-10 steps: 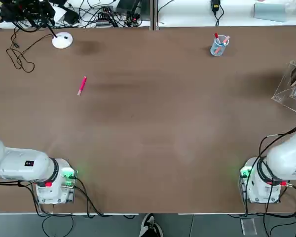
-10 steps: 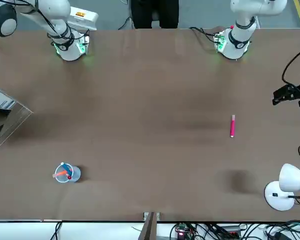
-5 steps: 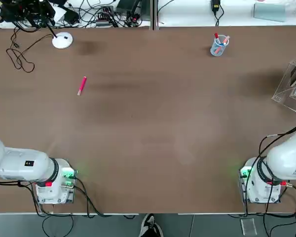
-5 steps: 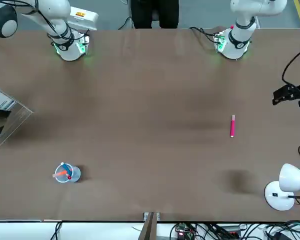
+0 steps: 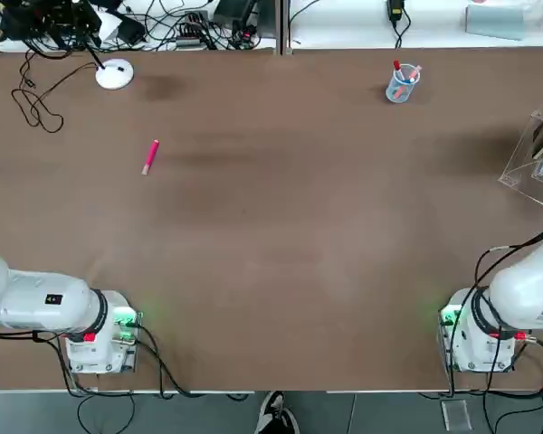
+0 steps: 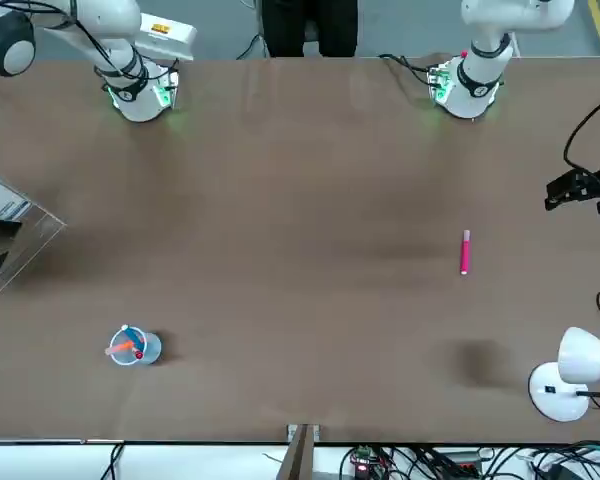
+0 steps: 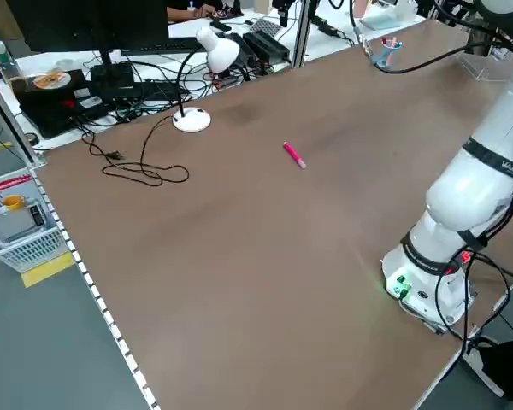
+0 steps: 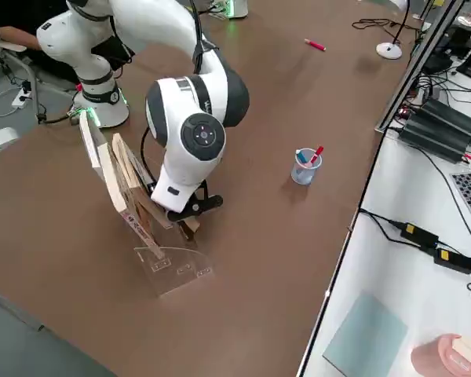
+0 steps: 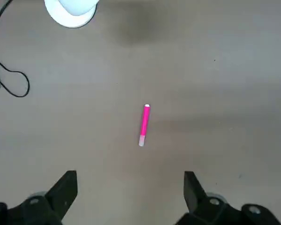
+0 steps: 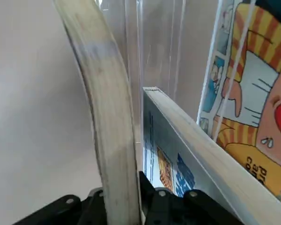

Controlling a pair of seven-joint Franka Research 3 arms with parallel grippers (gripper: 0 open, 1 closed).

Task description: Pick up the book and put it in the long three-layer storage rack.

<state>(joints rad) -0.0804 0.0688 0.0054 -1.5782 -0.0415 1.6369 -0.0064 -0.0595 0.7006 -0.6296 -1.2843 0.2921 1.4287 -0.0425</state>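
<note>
In the right wrist view my right gripper (image 10: 124, 198) is shut on the book (image 10: 110, 122), of which only the pale, bowed page edge shows. The book stands among the clear walls of the long three-layer storage rack (image 10: 178, 70), beside other upright books with cartoon covers. The rack (image 5: 532, 155) sits at the table's far right edge, and from the right side its clear base (image 8: 171, 265) shows under my right wrist. My left gripper (image 9: 130, 187) hangs open high above a pink pen (image 9: 144, 124), holding nothing.
A clear cup of pens (image 5: 402, 83) stands at the back right. A white desk lamp (image 5: 115, 74) and a looped black cable (image 5: 36, 107) lie at the back left. The pink pen (image 5: 150, 155) lies left of centre. A person's shoe (image 5: 276, 416) shows below the table's near edge.
</note>
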